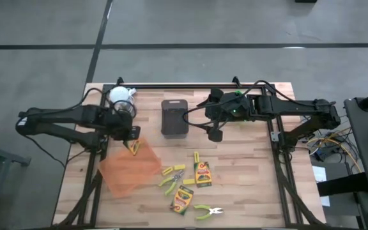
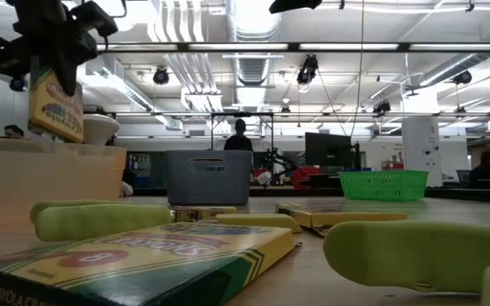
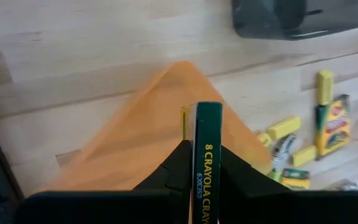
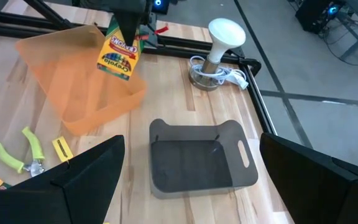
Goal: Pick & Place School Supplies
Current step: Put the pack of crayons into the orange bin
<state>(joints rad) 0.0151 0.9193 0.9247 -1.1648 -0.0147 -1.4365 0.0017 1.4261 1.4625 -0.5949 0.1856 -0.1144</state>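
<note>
My left gripper [image 1: 131, 135] is shut on a yellow-green crayon box [image 4: 118, 53] and holds it over the orange tray [image 1: 130, 167] at the table's left. The low view also shows this crayon box [image 2: 55, 102], raised at the left. More school supplies lie on the wood right of the tray: two crayon boxes [image 1: 202, 174] [image 1: 182, 199], two lime-handled pliers [image 1: 171, 181] [image 1: 206, 212] and short yellow sticks [image 1: 197, 156]. My right gripper [image 1: 214, 133] hangs open beside the black tray [image 1: 174, 117], touching nothing. My left gripper pinches the crayon box's upper end [image 4: 122, 34] between its two fingers, one on each broad face. The box's narrow green side [image 3: 207, 162] faces the wrist. The fingers [image 3: 176, 168] come steeply from above. The box hangs below them, slightly tilted, clear above the orange tray [image 3: 135, 130].
A black tray [image 4: 197, 158] stands at the middle far side. A white-topped metal object [image 4: 222, 43] with a cord sits by the far left corner. A green basket [image 2: 383, 184] shows in the low view. Bare wood lies at the table's right.
</note>
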